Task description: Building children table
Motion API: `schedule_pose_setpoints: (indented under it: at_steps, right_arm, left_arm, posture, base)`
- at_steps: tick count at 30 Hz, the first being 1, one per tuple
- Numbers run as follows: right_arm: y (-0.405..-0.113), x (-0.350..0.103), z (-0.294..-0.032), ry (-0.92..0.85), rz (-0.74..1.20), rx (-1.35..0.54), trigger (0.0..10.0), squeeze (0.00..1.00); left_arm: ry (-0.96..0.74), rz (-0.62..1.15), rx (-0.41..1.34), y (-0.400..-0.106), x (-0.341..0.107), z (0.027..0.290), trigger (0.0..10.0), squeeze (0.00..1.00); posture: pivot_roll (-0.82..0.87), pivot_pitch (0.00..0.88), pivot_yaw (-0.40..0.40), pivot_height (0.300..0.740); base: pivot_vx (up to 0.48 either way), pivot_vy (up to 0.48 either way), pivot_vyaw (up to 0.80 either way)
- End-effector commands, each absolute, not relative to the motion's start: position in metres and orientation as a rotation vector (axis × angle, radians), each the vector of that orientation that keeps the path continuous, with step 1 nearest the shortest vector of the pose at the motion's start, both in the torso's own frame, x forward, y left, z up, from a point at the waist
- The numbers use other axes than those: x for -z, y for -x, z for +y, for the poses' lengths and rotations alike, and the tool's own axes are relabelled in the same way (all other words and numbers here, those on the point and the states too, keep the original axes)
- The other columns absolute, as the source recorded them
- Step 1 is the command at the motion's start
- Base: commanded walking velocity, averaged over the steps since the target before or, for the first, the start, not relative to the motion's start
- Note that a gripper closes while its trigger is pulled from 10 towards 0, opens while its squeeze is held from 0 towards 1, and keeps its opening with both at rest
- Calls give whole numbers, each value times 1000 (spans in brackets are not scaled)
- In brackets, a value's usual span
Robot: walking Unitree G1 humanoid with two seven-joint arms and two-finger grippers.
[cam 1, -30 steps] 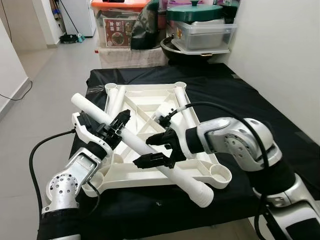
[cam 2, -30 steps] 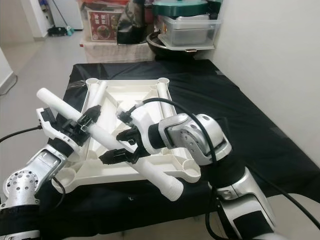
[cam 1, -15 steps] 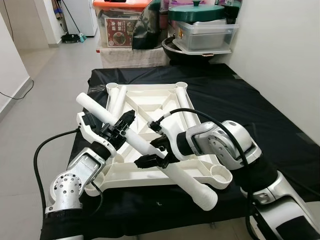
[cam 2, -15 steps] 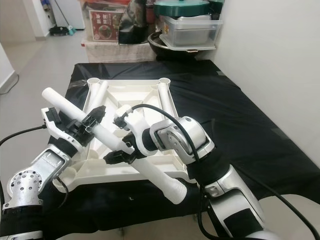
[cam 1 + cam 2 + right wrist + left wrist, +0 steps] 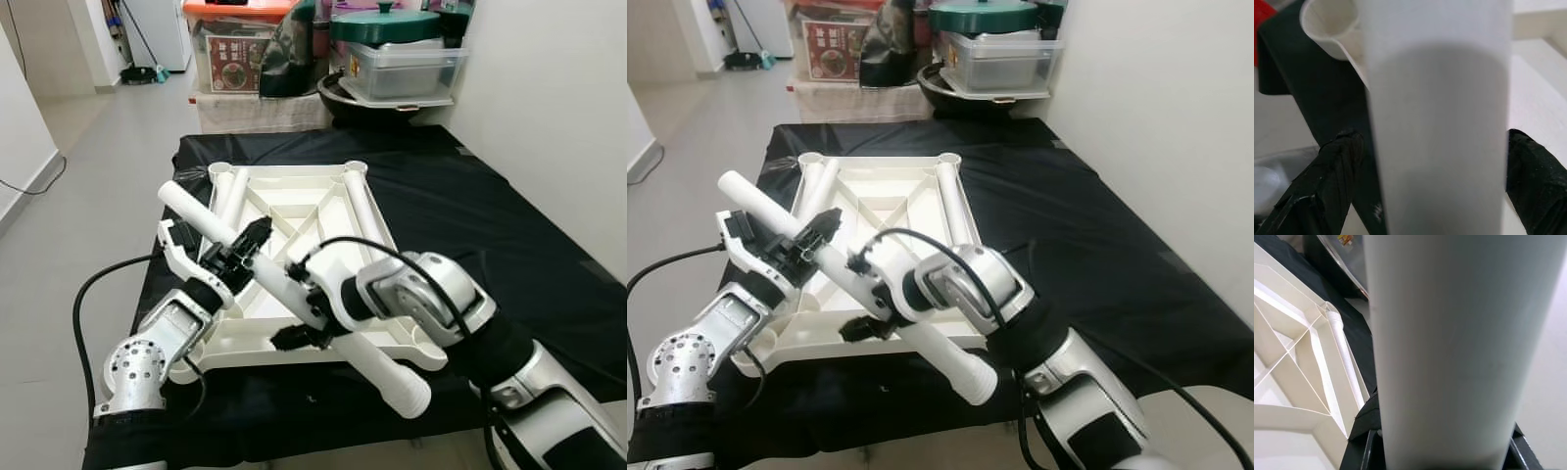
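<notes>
My left gripper (image 5: 245, 257) was clamped on the upper part of the white table leg (image 5: 294, 299), fingers pressed against its sides. My right gripper (image 5: 304, 313) was open around the same leg farther down, near its middle, one black finger above the tube and one below.

The leg was held in the air above the upturned white tabletop (image 5: 294, 211), which lay on the black cloth (image 5: 460, 206) covering the work surface. Its long axis ran diagonally: the plain end (image 5: 168, 193) pointed up and toward my left, and the ribbed, wider end (image 5: 411, 397) pointed down and toward my right, past the near edge of the tabletop.

The head views gave the whole length of the leg and both arms. The left wrist view instead gave the leg (image 5: 1459, 347) as a broad white column close to the lens, with the tabletop's ribs (image 5: 1298, 357) and another leg (image 5: 1344, 357) lying in the frame beside it. The right wrist view showed the tube (image 5: 1440, 122) between my two black fingers (image 5: 1327, 181), with a round corner socket (image 5: 1330, 22) of the tabletop beyond.

Storage boxes (image 5: 235, 49) stood past the far end of the cloth.
</notes>
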State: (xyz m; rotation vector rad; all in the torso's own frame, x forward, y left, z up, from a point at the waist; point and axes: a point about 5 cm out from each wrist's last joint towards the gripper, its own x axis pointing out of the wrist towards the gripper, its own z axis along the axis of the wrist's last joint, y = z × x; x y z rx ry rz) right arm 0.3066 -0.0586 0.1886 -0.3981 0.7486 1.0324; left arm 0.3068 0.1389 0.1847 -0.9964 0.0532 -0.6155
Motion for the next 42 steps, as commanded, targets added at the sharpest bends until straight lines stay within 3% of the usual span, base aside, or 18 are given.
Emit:
schedule_pose_setpoints:
  at_steps: [1, 2, 3, 5, 7, 8, 24, 25, 26, 27, 36, 42]
  right_arm:
    - [-304, -181, -58, 413, 770, -1042, 9373, 0]
    - [-305, -179, -58, 419, 772, -1040, 8196, 0]
    - [-305, -179, -58, 419, 772, -1040, 8196, 0]
    - [-306, -177, -58, 420, 776, -1032, 3569, 0]
    - [-306, -176, -58, 418, 778, -1030, 3569, 0]
    - [-306, -176, -57, 410, 774, -1038, 0, 0]
    - [-297, -179, -53, 401, 753, -1126, 0, 0]
    - [-296, -179, -53, 401, 752, -1127, 0, 0]
    - [-296, -179, -53, 401, 752, -1127, 0, 0]
    - [-297, -181, -54, 396, 748, -1124, 0, 0]
    - [-298, -188, -71, 368, 741, -1089, 0, 0]
    - [-300, -196, -94, 317, 739, -1035, 0, 0]
  left_arm:
    - [989, 38, 642, -306, -189, 135, 10000, 0]
    - [990, 40, 645, -306, -188, 135, 10000, 0]
    - [990, 40, 645, -306, -188, 135, 10000, 0]
    - [988, 42, 652, -306, -188, 133, 10000, 0]
    - [987, 43, 655, -305, -188, 132, 10000, 0]
    - [985, 45, 656, -305, -188, 132, 10000, 0]
    - [929, 63, 684, -301, -186, 127, 10000, 4]
    - [921, 63, 687, -301, -186, 126, 10000, 90]
    - [921, 63, 687, -301, -186, 126, 10000, 90]
    - [907, 36, 711, -299, -189, 126, 10000, 1000]
    - [877, -3, 688, -302, -191, 131, 10000, 1000]
    - [949, -21, 649, -300, -190, 139, 10000, 1000]
  posture:
    - [33, 0, -54, 740]
    - [33, 0, -54, 740]
    - [33, 0, -54, 740]
    - [34, 0, -54, 740]
    - [34, 0, -54, 740]
    - [35, 0, -55, 740]
    - [31, 0, -53, 740]
    - [31, 0, -53, 740]
    - [31, 0, -53, 740]
    - [29, 0, -49, 740]
    - [23, 0, -48, 740]
    - [16, 0, -48, 740]
  base:
    - [0, 0, 0]
    - [0, 0, 0]
    - [0, 0, 0]
    - [0, 0, 0]
    - [0, 0, 0]
    - [0, 0, 0]
    - [0, 0, 0]
    - [0, 0, 0]
    - [0, 0, 0]
    - [0, 0, 0]
    - [0, 0, 0]
    - [0, 0, 0]
